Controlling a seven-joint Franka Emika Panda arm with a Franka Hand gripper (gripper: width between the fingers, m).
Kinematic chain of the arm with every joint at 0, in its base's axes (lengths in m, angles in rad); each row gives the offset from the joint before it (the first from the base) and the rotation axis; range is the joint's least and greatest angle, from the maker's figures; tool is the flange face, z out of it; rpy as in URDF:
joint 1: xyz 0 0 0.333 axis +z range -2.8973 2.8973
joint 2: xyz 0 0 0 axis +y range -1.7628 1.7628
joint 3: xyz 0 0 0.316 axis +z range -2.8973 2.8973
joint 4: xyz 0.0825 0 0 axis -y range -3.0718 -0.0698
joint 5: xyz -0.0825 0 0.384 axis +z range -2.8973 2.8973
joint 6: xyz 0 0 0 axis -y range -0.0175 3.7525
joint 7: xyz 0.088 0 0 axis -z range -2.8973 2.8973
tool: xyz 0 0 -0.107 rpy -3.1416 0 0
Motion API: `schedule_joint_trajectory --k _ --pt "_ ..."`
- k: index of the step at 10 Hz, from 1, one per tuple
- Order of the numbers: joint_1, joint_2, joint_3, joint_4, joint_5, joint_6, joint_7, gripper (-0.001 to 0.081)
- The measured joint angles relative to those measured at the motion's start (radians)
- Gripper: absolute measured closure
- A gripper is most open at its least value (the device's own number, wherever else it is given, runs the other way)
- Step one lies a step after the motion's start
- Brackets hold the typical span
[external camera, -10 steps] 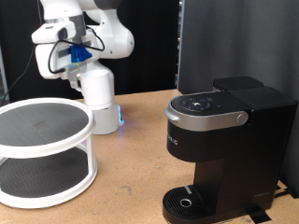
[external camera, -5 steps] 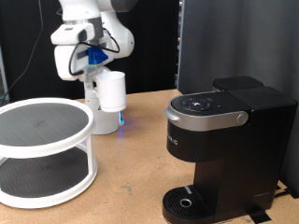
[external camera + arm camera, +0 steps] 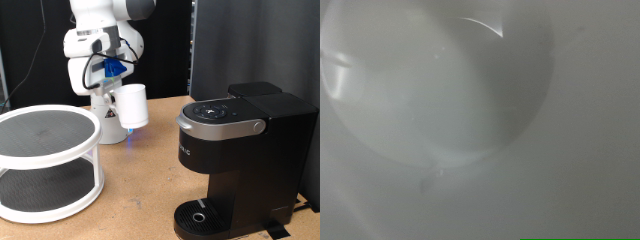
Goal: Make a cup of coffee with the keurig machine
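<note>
At the near right corner of the worktop [image 3: 140,190] stands the keurig machine [image 3: 240,160], a boxy matte black brewer with a grey-silver band round its lid and round buttons on top. Its front faces the exterior view's left and bottom, its long axis runs upright, and the round drip tray sits at its base near the front edge. Nothing stands on that tray.

At the near left edge is a white two-tier round rack [image 3: 45,160] with dark mesh shelves.

Farther back, above the middle of the worktop toward its far edge, the cup [image 3: 132,106] hangs in the air, clear of the surface. It is a plain white cylinder, its long axis close to upright with a slight tilt; the handle is on its left side. The gripper [image 3: 113,85] sits at the cup's handle, on the exterior view's left, closed on it and carrying it. The wrist view shows only the cup's pale, blurred round interior [image 3: 440,85].

Behind the cup stands the arm's white base [image 3: 105,112].
</note>
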Motion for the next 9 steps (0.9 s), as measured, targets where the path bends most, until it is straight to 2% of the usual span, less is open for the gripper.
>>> schedule_joint_trajectory --k 2,4,9 --pt "0.008 0.041 0.003 0.004 0.021 0.043 0.000 0.0734" --pt "0.007 0.071 0.009 0.008 0.010 0.044 0.000 0.0734" --pt "-0.004 0.130 0.055 0.001 -0.022 0.113 0.025 0.0734"
